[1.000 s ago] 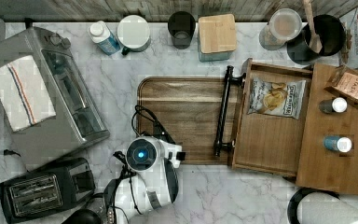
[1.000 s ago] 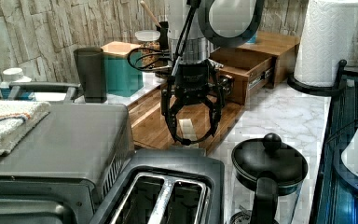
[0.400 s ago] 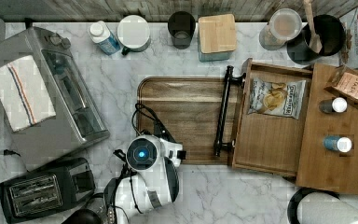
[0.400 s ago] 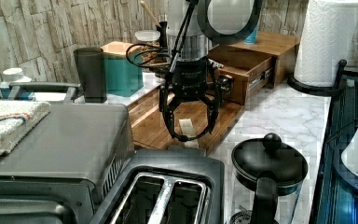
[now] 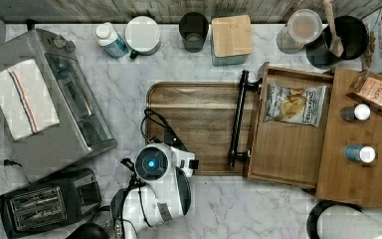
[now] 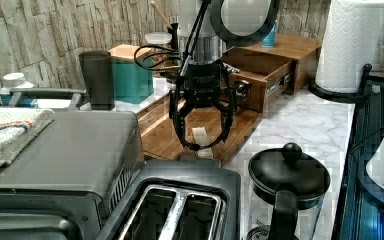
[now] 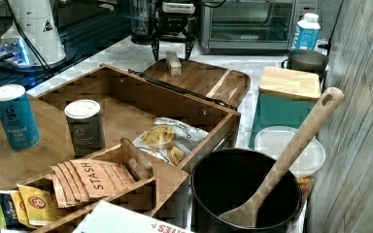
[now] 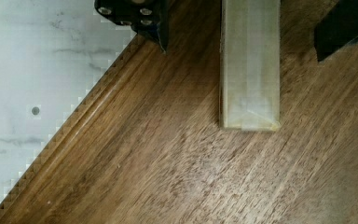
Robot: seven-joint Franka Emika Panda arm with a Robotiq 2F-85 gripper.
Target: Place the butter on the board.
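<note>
Board (image 8: 177,177) bears butter (image 8: 249,65) between open pincer (image 8: 242,23).

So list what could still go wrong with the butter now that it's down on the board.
1. The butter lies between the open jaws of the gripper; if the arm lifts off at a slant, a jaw could clip the stick and drag it.
2. It sits near the board's grooved corner by the marble counter, so a nudge might push it off the wood.
</note>
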